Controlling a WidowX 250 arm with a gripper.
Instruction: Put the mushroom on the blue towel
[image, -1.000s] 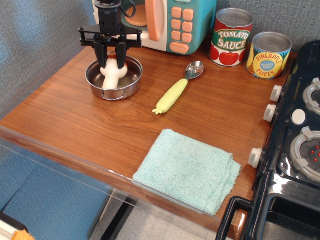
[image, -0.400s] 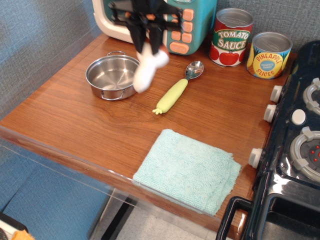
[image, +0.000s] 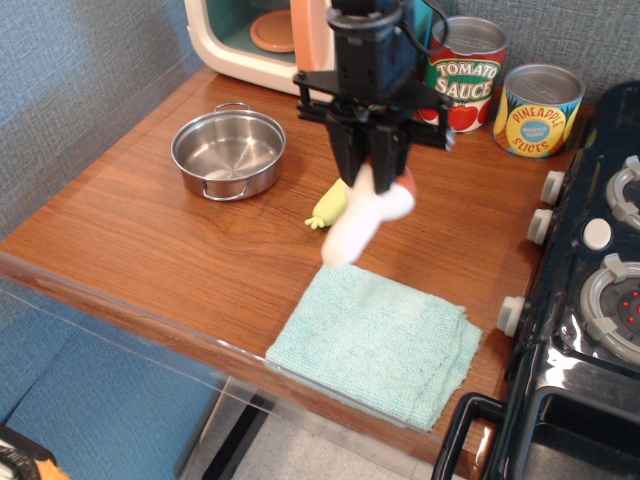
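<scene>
My gripper (image: 372, 172) is shut on the mushroom (image: 362, 217), whose white stem hangs down and to the left while its reddish cap sits between the fingers. It holds the mushroom in the air over the table, just above the far left corner of the pale aqua-blue towel (image: 380, 342), which lies flat near the table's front edge. The mushroom does not touch the towel.
An empty steel pot (image: 228, 152) stands at the left. The yellow corn-handled spoon (image: 328, 207) lies mostly hidden behind my gripper. A tomato sauce can (image: 470, 78), a pineapple can (image: 539, 110) and a toy microwave (image: 270, 40) stand at the back. A black stove (image: 590, 300) is at the right.
My gripper lifted the mushroom out of the steel pot and carried it to the right and forward, toward the towel. The pot is now empty.
</scene>
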